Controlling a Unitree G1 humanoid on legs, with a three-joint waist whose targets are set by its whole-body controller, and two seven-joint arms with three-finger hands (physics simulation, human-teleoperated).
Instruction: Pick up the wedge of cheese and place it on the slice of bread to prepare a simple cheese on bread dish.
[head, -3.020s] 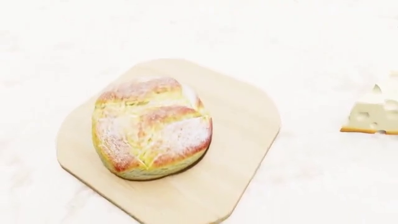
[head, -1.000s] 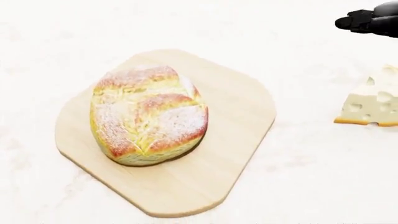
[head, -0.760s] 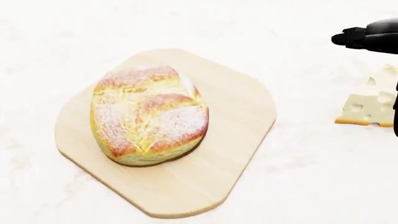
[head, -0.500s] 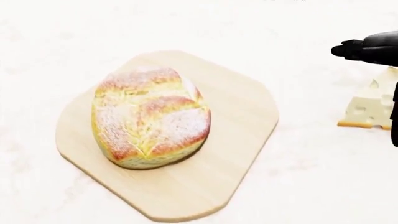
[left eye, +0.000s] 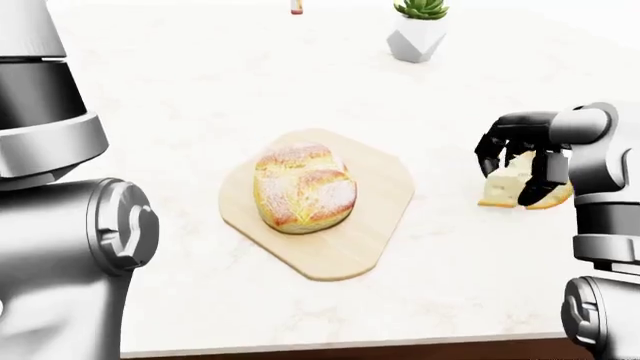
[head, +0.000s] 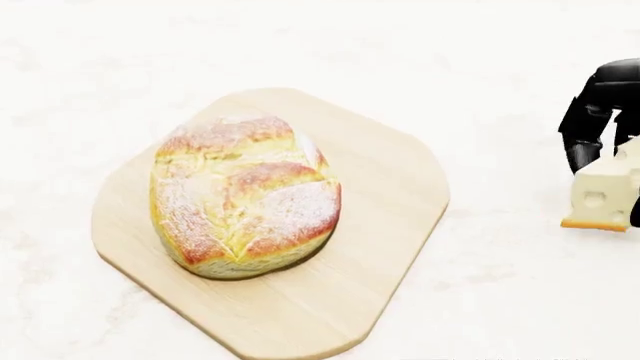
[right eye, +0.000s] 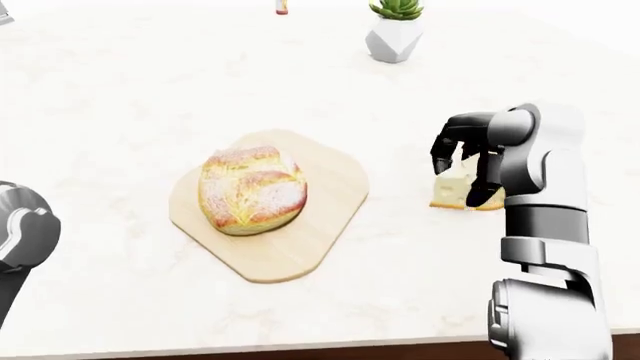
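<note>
A round crusty loaf of bread (head: 245, 199) lies on a pale wooden cutting board (head: 390, 225) in the middle of the white counter. The wedge of cheese (left eye: 500, 191), pale with holes and an orange rind, rests on the counter to the right of the board. My right hand (left eye: 511, 180) hangs over it with its black fingers (head: 583, 139) curled down, one on the left of the wedge and one across its near side. They stand about the cheese and I see no firm clasp. Only my left arm's shoulder and upper part (left eye: 70, 225) show at the left; its hand is out of view.
A white faceted pot with a green plant (left eye: 417, 34) stands at the top of the left-eye view, with a small object (left eye: 296, 6) beside it at the top edge. The counter's near edge (left eye: 330, 346) runs along the bottom.
My right hand came in from the upper right and dropped from above the cheese, so its fingers now straddle the wedge. The head view shifted slightly; bread and board stayed put.
</note>
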